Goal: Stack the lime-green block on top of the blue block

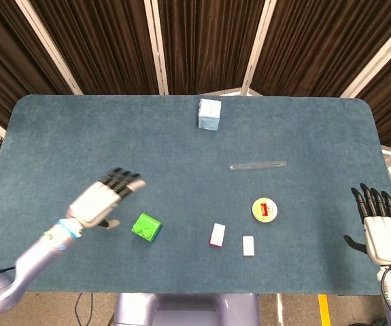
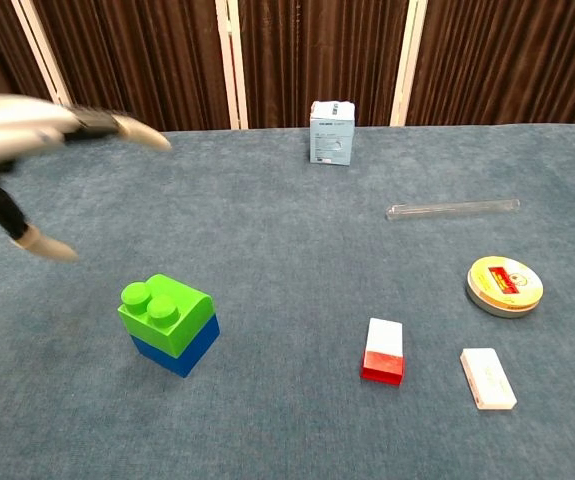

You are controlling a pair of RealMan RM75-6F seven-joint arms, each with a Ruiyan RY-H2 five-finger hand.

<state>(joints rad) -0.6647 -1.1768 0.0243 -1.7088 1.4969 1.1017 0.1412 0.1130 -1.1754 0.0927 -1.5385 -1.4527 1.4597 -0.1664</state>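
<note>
The lime-green block (image 2: 166, 312) sits on top of the blue block (image 2: 185, 346) on the table, left of centre; in the head view the green block (image 1: 146, 226) covers most of the blue one. My left hand (image 1: 102, 201) is lifted above and to the left of the stack, fingers spread, holding nothing; it shows blurred in the chest view (image 2: 22, 135). My right hand (image 1: 379, 225) is held above the table's right edge, fingers straight and apart, empty.
A white-and-red box (image 2: 383, 350) and a small white block (image 2: 488, 377) lie right of the stack. A yellow round tin (image 2: 505, 284), a clear tube (image 2: 453, 208) and a pale blue carton (image 2: 331, 131) lie further back.
</note>
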